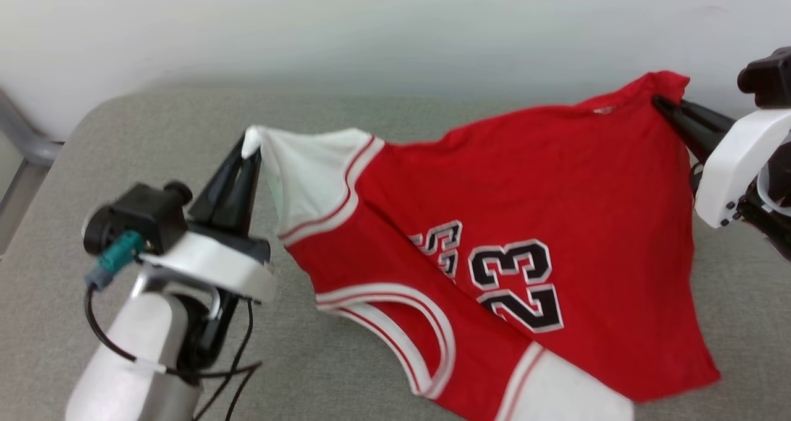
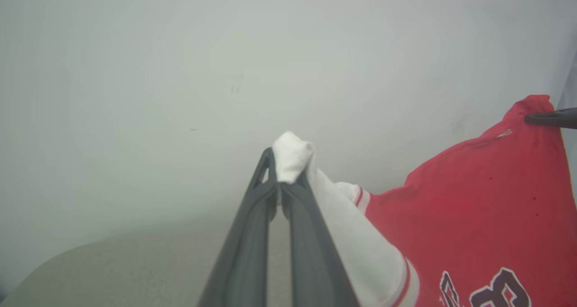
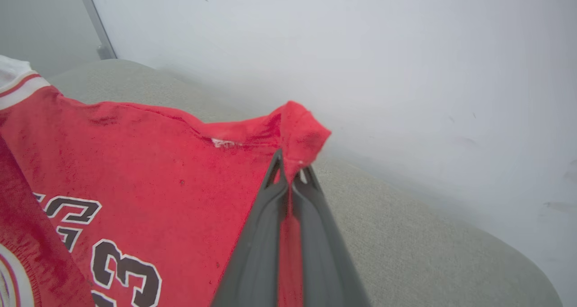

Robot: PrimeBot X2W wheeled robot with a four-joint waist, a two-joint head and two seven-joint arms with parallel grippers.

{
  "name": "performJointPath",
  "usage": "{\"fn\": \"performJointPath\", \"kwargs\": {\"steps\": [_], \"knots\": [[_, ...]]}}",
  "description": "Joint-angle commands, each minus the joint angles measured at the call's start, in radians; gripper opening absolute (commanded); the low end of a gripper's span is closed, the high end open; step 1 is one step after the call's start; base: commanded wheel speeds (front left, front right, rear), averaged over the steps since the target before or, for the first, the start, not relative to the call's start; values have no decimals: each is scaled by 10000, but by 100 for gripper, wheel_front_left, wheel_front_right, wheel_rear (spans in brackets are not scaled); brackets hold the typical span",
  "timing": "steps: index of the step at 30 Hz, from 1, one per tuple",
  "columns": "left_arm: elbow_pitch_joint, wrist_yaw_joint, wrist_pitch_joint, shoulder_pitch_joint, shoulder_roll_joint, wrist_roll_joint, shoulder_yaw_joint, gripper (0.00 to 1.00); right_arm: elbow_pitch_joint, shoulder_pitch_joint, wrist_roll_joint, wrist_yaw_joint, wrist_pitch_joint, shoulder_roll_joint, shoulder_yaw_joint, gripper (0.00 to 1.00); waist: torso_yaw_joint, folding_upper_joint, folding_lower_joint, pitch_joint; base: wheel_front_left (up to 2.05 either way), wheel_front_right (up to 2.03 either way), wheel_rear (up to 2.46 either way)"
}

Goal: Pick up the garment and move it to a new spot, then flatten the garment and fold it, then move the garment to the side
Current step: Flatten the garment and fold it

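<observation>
The garment (image 1: 556, 180) hangs stretched between the two grippers above a grey, cloth-covered counter (image 1: 154, 130), with a pale wall (image 1: 371, 25) behind it.

The left gripper (image 1: 249, 149) has its fingers clenched on the tip of a white sleeve (image 1: 309, 174). In the left wrist view the bunched white cloth (image 2: 290, 156) pokes out past the tips of that gripper (image 2: 284, 174), which are pressed together.

The right gripper (image 1: 661, 102) pinches a red corner of the garment at the far right. In the right wrist view red cloth (image 3: 157, 162) runs down between the fingers of that gripper (image 3: 290, 174), and the corner folds over their tips. A small white tag (image 3: 221, 142) sits on the edge just beside them.

The top edge runs from sleeve to corner and sags a little in the middle. From there the cloth slopes down toward the robot, and its lower part appears to lie on the counter. The black, white-outlined "23" (image 1: 516, 282) faces up and is tilted, with a fold crossing the letters beside it. The striped neck trim (image 1: 395, 310) curves below the left sleeve, and a second white sleeve (image 1: 556, 390) lies at the bottom edge of the head view.
</observation>
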Motion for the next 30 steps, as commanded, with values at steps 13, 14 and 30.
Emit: {"fn": "performJointPath", "kwargs": {"steps": [13,14,30], "knots": [[74,-384,969,-4046,58,116,-62,0,-1080,-991,-750,-11,327,381,-1665,0,-625,-1,0,706,0,0,0],[151,-417,988,-4362,35,115,-71,0,-1079,-1164,-845,-13,390,425,-1776,0,-636,-1,0,861,0,0,0],[2844,-931,1039,-10225,90,341,-345,0,607,-6088,-2648,-13,779,1191,-2446,0,-686,-1,0,3475,0,0,0]]}}
